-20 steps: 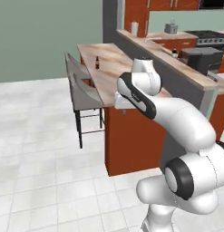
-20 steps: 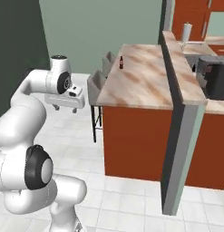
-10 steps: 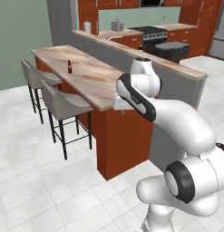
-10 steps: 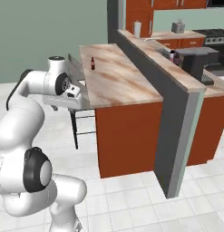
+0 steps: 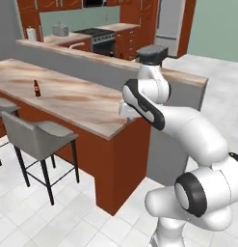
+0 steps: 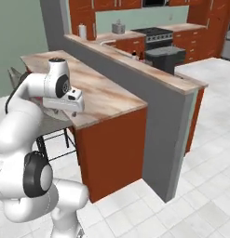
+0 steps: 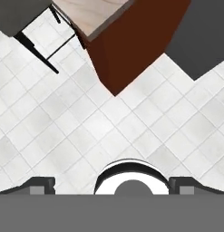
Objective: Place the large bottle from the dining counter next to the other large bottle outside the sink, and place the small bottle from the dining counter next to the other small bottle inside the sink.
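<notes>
Standing on dining counter (image 5: 86, 103), bottle (image 5: 36, 88) well apart from fingers (image 7: 111, 185), spread wide, empty.

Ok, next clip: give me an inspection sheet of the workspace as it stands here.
Surface: dining counter, marbled tan top over rust-red panels, mostly bare.
Job's things: one dark bottle with red label stands upright toward the counter's far end; too small to tell which of the two it is. Sink and the other bottles: nothing seen.
Clutter: nothing seen on the counter.
Claw: claw open and empty, looking down at the white floor tiles beside the counter's corner.
Cables: nothing seen.
Surroundings: grey stools along the counter, grey half wall, stove and red cabinets behind.
</notes>
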### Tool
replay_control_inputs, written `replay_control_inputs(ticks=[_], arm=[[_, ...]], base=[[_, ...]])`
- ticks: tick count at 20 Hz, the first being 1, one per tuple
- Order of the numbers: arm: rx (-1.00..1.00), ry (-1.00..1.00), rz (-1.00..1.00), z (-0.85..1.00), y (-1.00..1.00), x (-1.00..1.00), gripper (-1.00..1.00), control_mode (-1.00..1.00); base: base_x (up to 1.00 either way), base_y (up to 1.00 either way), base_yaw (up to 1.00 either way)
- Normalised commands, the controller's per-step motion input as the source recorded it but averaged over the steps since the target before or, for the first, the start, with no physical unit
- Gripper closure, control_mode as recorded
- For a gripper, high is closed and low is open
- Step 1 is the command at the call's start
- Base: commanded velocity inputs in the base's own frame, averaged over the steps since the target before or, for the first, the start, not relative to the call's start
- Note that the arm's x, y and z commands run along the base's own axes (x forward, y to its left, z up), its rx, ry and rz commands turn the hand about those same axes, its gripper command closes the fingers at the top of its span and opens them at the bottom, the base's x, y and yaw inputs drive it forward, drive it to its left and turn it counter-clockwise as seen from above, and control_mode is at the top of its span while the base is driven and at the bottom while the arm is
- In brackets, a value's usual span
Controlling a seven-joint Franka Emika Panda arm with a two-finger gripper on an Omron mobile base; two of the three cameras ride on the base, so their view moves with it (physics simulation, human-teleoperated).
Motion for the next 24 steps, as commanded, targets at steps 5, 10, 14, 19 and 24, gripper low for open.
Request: replay_control_inputs(ticks=[5,10,14,19,24], arm=[[0.00,0.00,0.00,0.00,0.00,0.00,-1.00,1.00],[0.00,0.00,0.00,0.00,0.00,0.00,-1.00,1.00],[0.00,0.00,0.00,0.00,0.00,0.00,-1.00,1.00],[0.00,0.00,0.00,0.00,0.00,0.00,-1.00,1.00],[0.00,0.00,0.00,0.00,0.00,0.00,-1.00,1.00]], base=[[0.71,0.94,-0.61],[0.61,1.00,-0.52],[0.12,1.00,-0.30],[-0.04,1.00,-0.13],[-0.54,0.93,-0.01]])
